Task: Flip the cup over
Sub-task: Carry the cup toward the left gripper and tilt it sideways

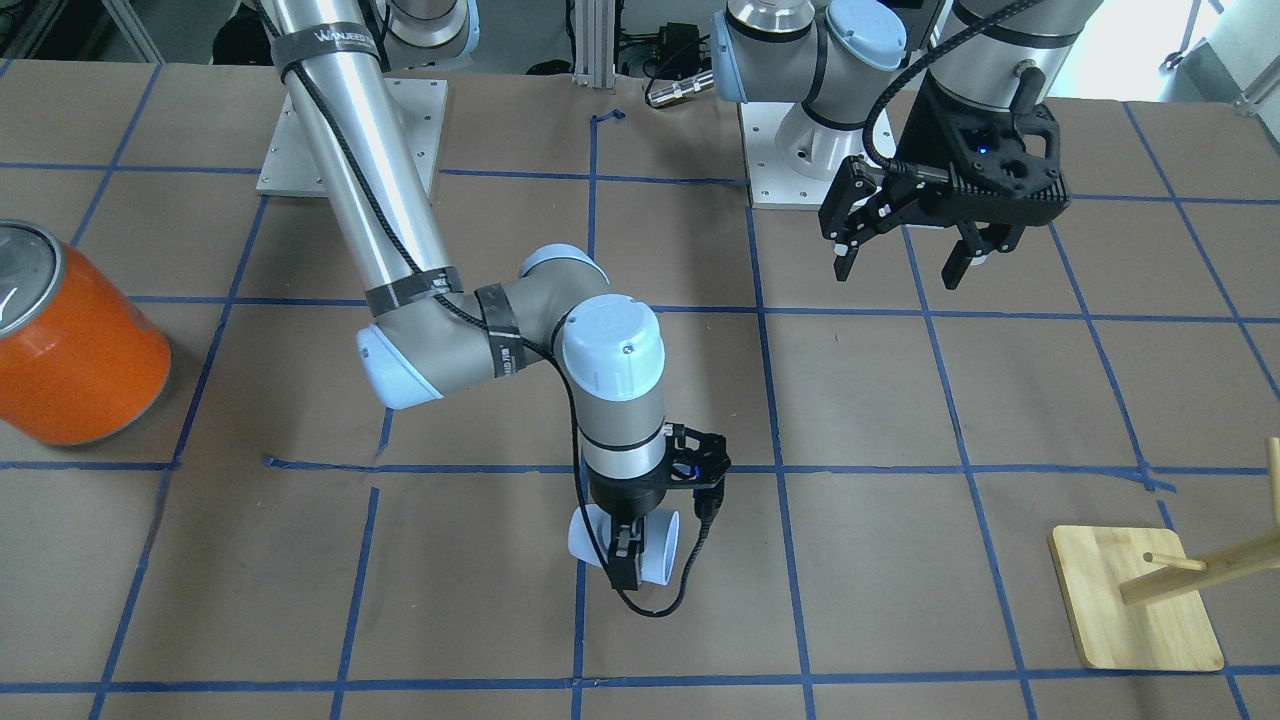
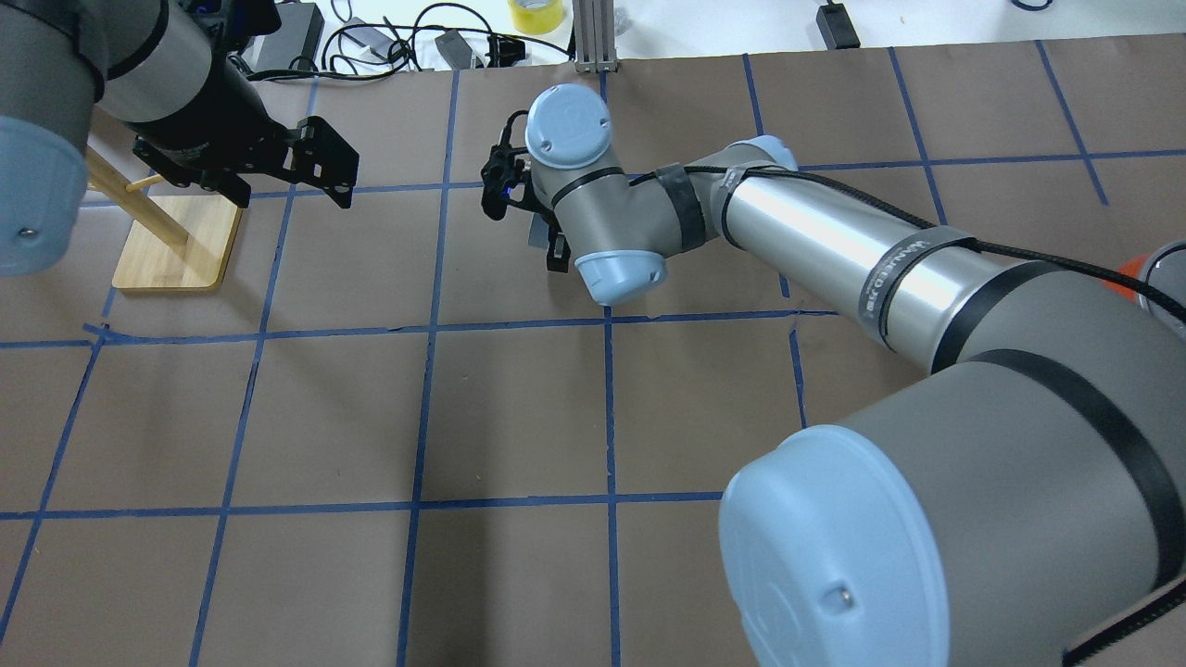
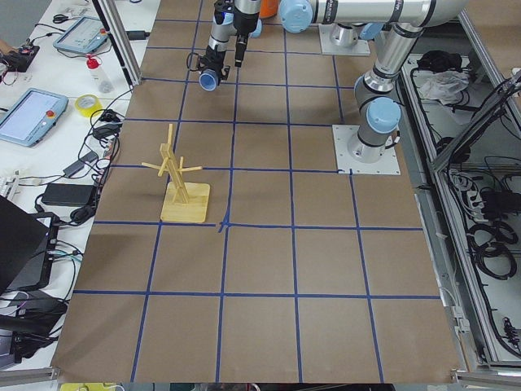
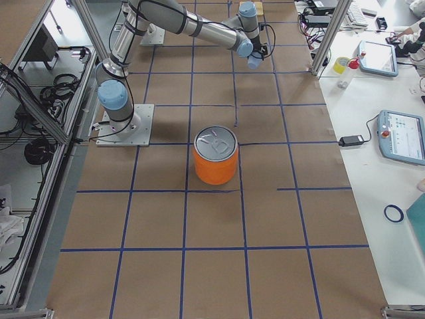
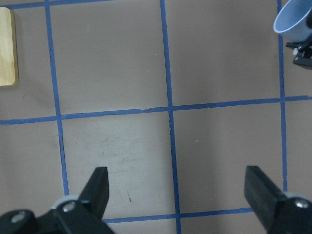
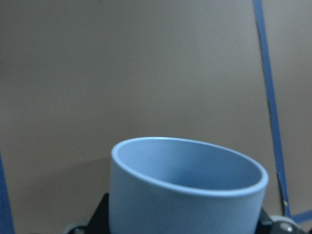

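Tabletop covered in brown paper, marked into squares with blue tape. The right arm reaches out to the middle of it. A large orange can stands well off to one side, and a wooden peg stand sits well off to the other. The left gripper hangs near its own base with its fingers spread wide and nothing between them.

The right gripper pinches the small pale blue cup across its wall. The cup lies on its side, mouth pointing sideways. From these views I cannot tell whether it clears the paper.

The turn looks about half made. To do it well, lift slightly first so the rim does not scrape. Then roll the wrist slowly until the cup stands level on end. The tapered, smooth wall is likely to slide in the fingers, so hold a firm squeeze. Lower until it touches the paper, and only then part the fingers.
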